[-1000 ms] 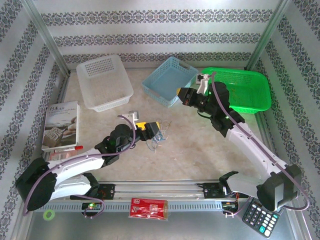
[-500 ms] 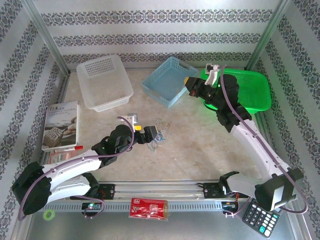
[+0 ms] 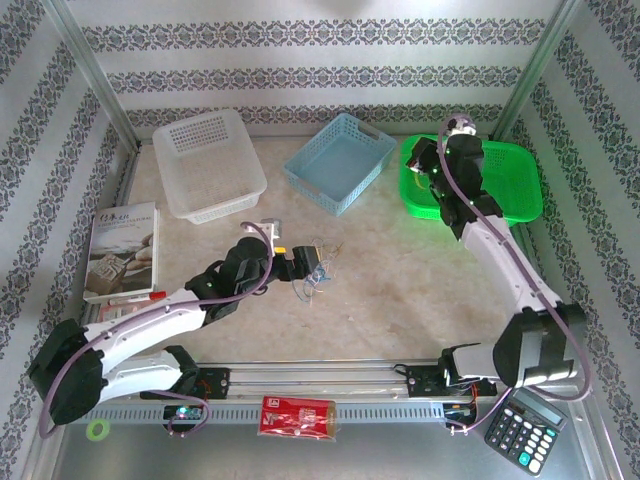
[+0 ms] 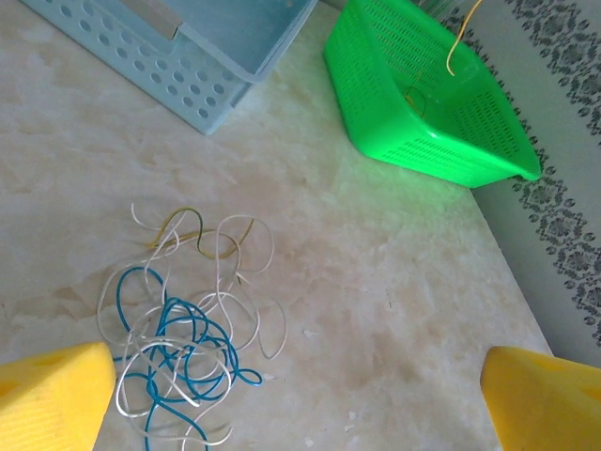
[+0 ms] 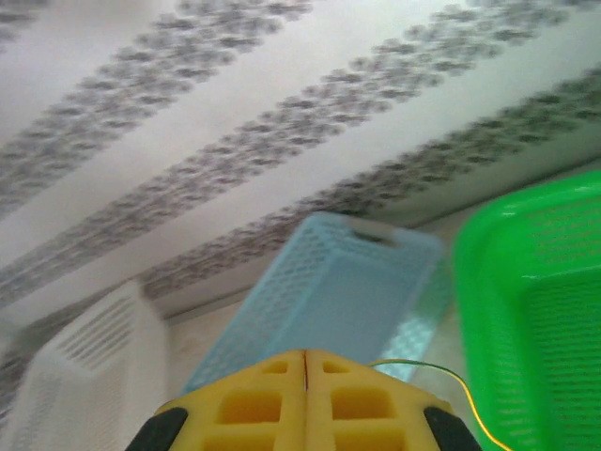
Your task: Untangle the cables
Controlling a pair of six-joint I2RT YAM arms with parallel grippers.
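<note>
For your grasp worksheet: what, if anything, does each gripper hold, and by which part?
The right gripper is shut on a thin yellow-green wire, pinched near one end. The left gripper holds nothing.

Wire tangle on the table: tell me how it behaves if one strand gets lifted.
The wire tangle looks floppy: its thin strands lie in loose curls. Looped through each other, they would probably drag along together. Likely very light.

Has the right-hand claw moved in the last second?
Yes. The right gripper, shut on a yellow-green wire, has swung rightward, from the blue basket's edge to over the green basket.
</note>
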